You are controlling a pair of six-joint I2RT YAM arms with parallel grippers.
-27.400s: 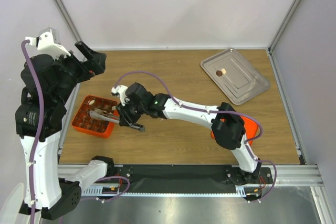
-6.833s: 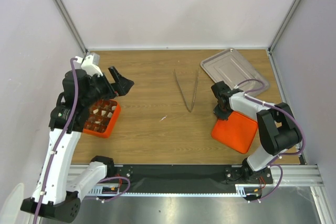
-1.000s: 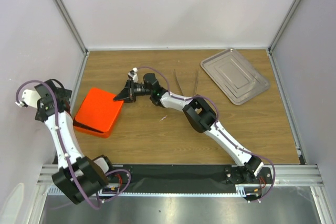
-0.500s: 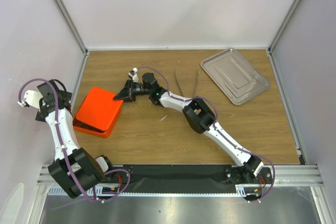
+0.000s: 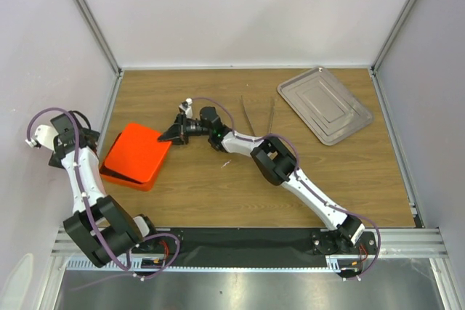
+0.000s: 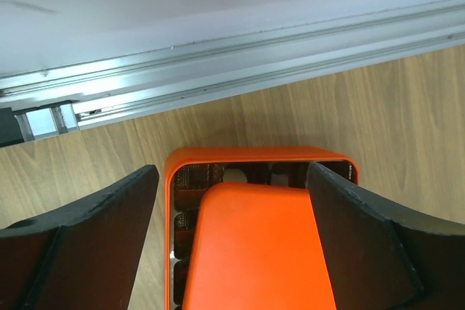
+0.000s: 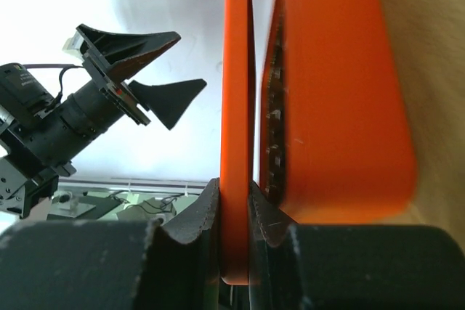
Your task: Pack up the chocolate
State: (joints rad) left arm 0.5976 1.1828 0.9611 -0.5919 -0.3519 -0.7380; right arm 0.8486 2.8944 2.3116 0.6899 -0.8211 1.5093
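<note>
1. Light brown wood-grain tabletop (image 5: 218, 194), evenly lit, shadows soft.
2. Closed in at the rear by a plain white back wall (image 5: 247, 12).
3. Flanked by a pale left wall (image 5: 36, 49) and a pale right wall (image 5: 436, 92).
4. Framed at the rear corners by slanting aluminium posts (image 5: 86, 12).
5. Edged at the near side by an aluminium rail (image 5: 407, 239) and a black strip (image 5: 240, 241).
6. Nearer still, a brushed metal surface (image 5: 254, 288).
7. From the left wrist, an aluminium channel (image 6: 254, 56) along the table edge.
</note>
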